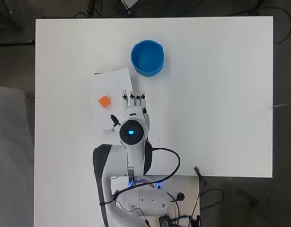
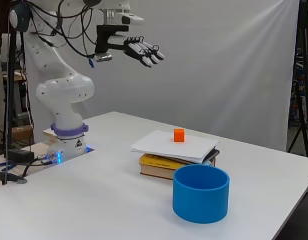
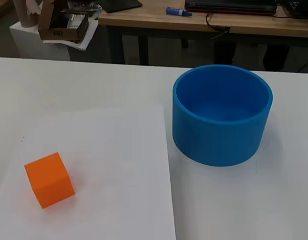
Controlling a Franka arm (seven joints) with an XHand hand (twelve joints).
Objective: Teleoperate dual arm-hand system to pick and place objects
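The hand (image 2: 142, 51) hangs high above the table (image 2: 84, 200), fingers stretched out almost straight and spread a little, released and holding nothing. From above, its fingertips (image 1: 134, 98) sit over the edge of the white sheet of paper (image 1: 112, 90), with the orange cube (image 1: 105, 101) just off to one side of them.

The cube (image 2: 179, 135) rests on that sheet (image 2: 169, 146), which lies on top of a small stack of books (image 2: 161, 166), a yellow-covered one showing beneath the paper. The cube stands well below the hand, with clear air between them.

Just beside the stack, apart from it, stands a blue round tub (image 2: 201, 193), open at the top and with nothing inside as the wrist view (image 3: 221, 112) shows. In that same view the cube (image 3: 49, 179) sits on the paper (image 3: 119, 165), apart from the tub.
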